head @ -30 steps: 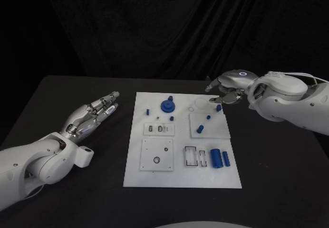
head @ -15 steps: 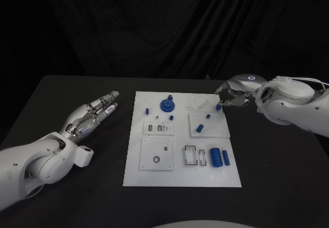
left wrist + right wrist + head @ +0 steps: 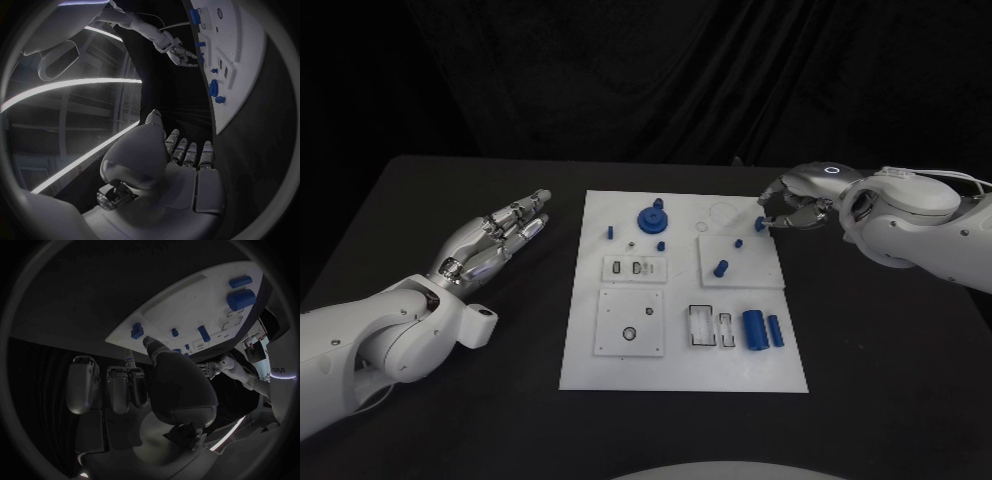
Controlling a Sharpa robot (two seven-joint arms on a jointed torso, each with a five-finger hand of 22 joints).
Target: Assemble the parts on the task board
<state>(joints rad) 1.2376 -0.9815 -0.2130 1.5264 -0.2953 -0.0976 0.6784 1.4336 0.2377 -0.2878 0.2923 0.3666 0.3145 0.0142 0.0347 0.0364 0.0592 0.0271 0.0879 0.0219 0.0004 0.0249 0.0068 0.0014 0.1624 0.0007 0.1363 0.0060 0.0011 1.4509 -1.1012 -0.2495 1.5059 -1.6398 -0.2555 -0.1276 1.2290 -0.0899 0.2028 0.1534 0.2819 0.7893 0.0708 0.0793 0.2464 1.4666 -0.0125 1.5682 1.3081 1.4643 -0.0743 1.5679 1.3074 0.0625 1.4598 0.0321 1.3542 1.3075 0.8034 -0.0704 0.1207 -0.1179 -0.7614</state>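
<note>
The white task board (image 3: 678, 372) lies in the middle of the black table, also seen in the right wrist view (image 3: 181, 302). Blue parts stand on it: a round knob (image 3: 652, 219), a tilted peg (image 3: 721, 268), two cylinders (image 3: 762, 331) and a small block (image 3: 762, 225) at the far right corner. My right hand (image 3: 792, 209) hovers just off that corner, fingers loosely bent, holding nothing; the block (image 3: 137, 331) sits a little beyond its thumb (image 3: 157, 352). My left hand (image 3: 493, 240) is held open above the table left of the board, fingers (image 3: 186, 152) stretched out.
Recessed white plates (image 3: 633, 324) and slots (image 3: 708, 329) cover the board's near half. Bare black table (image 3: 877, 350) surrounds the board on every side. The left wrist view shows the board's edge (image 3: 232, 102) and my right hand (image 3: 181, 54) far off.
My right hand has moved right and down, close to the small blue block standing at the board's far right corner. The left hand has not moved.
</note>
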